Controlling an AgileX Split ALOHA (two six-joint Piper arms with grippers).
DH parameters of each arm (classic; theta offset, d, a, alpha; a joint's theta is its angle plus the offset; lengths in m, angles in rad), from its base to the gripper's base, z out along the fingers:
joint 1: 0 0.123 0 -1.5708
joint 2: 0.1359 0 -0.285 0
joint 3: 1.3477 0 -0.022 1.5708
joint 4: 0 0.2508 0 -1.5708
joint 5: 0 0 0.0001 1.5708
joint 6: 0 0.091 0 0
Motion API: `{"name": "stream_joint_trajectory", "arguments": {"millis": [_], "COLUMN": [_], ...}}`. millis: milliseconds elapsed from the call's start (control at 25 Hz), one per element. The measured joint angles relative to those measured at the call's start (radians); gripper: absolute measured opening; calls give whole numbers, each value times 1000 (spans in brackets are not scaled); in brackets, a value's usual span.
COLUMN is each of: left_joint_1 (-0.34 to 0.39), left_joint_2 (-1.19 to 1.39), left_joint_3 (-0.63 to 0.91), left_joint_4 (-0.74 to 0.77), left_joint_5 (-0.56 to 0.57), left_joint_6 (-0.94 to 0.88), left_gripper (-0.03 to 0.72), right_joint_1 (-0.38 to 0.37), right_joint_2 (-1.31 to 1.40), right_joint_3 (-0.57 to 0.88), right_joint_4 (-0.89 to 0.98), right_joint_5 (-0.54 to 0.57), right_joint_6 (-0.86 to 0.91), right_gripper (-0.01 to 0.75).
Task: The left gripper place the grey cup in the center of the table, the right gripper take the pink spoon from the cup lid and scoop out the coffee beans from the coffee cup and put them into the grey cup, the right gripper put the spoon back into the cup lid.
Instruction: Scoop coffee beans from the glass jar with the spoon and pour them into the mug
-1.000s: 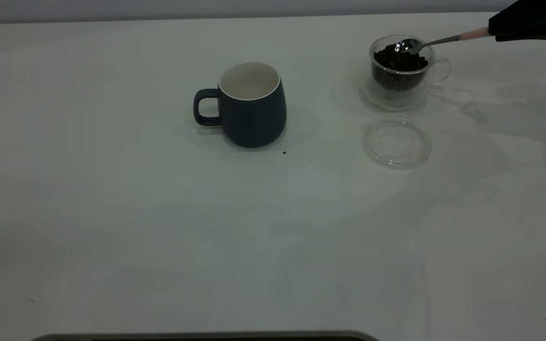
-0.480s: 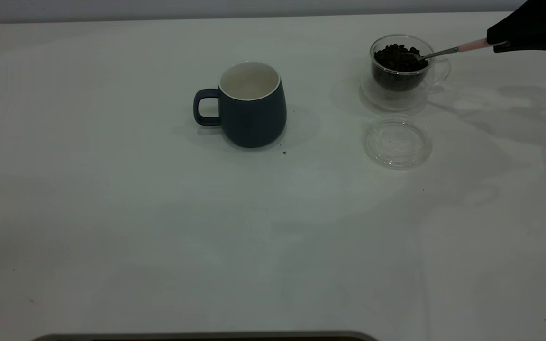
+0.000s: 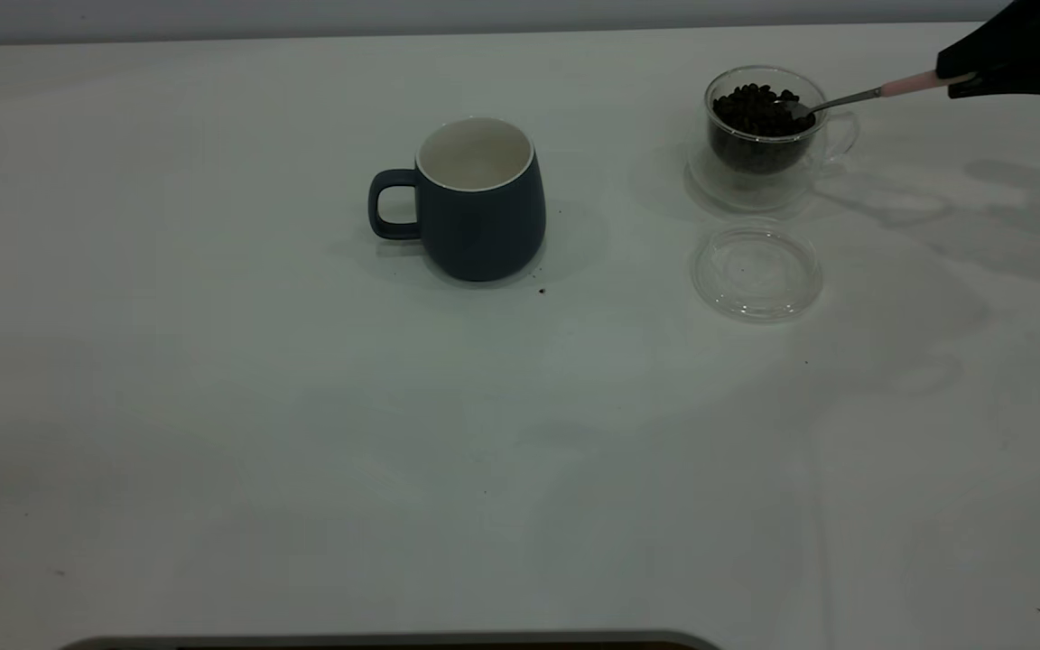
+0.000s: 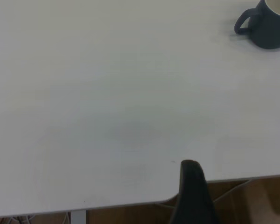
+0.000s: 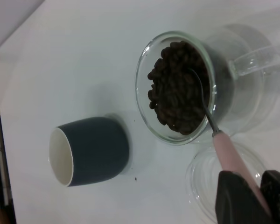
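Right gripper (image 3: 967,79), clamped on pink spoon (image 3: 854,94), just dug it into the beans (image 3: 759,106); scoop's underway, grey cup (image 3: 479,212) empty.

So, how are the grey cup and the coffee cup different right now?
The grey cup is opaque slate-blue with a white inside; the coffee cup is clear glass. The grey cup looks empty, while the coffee cup holds coffee beans with the pink spoon dipped in. The grey cup is larger. Both stand upright on the table and have loop handles.
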Motion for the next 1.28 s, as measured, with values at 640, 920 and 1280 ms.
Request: {"name": "stream_joint_trajectory", "arguments": {"millis": [640, 920, 1280], "left_joint_1": [0, 0, 0], "left_joint_2": [0, 0, 0], "left_joint_3": [0, 0, 0], "left_joint_4": [0, 0, 0], "left_joint_5": [0, 0, 0], "left_joint_6": [1, 1, 1], "left_gripper": [565, 565, 565], "right_joint_1": [-12, -15, -24], "right_joint_2": [0, 0, 12], "right_joint_3": [0, 19, 24], "right_joint_4": [19, 87, 118], "right_joint_5": [30, 40, 74], "right_joint_6": [120, 117, 113], "right_gripper": [114, 114, 114]}}
